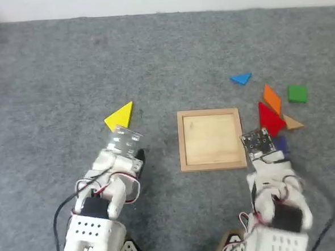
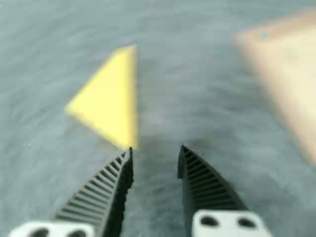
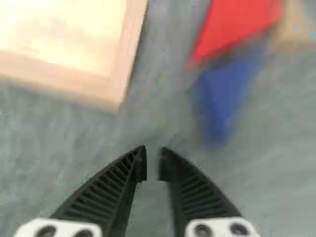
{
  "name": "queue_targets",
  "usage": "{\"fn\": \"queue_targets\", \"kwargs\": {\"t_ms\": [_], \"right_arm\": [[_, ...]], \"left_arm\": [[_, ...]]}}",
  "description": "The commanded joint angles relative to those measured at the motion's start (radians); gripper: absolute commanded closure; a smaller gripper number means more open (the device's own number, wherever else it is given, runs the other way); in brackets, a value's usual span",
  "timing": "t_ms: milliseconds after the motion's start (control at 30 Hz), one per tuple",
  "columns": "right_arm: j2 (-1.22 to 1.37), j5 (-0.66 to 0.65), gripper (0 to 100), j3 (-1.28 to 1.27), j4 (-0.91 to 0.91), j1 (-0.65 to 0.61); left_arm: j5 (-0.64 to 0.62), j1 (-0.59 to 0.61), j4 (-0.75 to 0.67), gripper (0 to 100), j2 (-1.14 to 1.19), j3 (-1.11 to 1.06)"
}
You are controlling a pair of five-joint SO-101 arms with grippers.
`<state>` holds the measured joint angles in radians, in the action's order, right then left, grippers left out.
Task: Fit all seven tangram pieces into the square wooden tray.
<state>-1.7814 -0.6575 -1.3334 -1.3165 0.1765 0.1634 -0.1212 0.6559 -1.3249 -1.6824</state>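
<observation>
Blue piece (image 1: 281, 146) half behind right arm (image 1: 270, 179)

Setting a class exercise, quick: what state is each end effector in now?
Left end effector: open, holding nothing.
Right end effector: partly open, holding nothing.

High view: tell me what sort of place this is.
Probably a robot test bench: a plain grey mat is the work surface, the left gripper and right gripper stand side by side, and a wooden tray lies with loose tangram pieces beside it.
</observation>
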Motion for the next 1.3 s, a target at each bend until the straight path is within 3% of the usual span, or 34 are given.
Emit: {"fn": "queue_targets", "kwargs": {"t_ms": [0, 167, 433, 600, 767, 900, 1133, 1267], "right_arm": [[0.661, 0.064, 87.2, 0.451, -0.074, 0.012], [0.972, 0.218, 87.2, 0.608, 0.007, 0.008], [0.978, 0.356, 87.2, 0.491, 0.206, -0.059], [0.947, 0.407, 87.1, 0.304, 0.363, -0.156], [0.894, 0.411, 86.8, 0.193, 0.441, -0.165], [0.84, 0.431, 86.8, 0.11, 0.489, -0.159], [0.73, 0.43, 86.8, 0.012, 0.513, -0.193], [0.69, 0.4, 86.8, -0.015, 0.513, -0.229]], "left_arm": [[0.192, 0.219, 0.229, 85, -0.011, 0.265], [0.173, 0.278, 0.433, 81, -0.008, 0.506], [0.141, 0.393, 0.692, 80, 0.087, 0.923], [0.132, 0.427, 0.746, 78, 0.516, 1.141], [0.13, 0.422, 0.833, 66, 0.968, 1.431], [0.12, 0.416, 0.896, 63, 1.261, 1.682], [0.147, 0.361, 1.077, 63, 1.633, 2.054], [0.123, 0.345, 1.094, 63, 1.754, 2.152]]}}
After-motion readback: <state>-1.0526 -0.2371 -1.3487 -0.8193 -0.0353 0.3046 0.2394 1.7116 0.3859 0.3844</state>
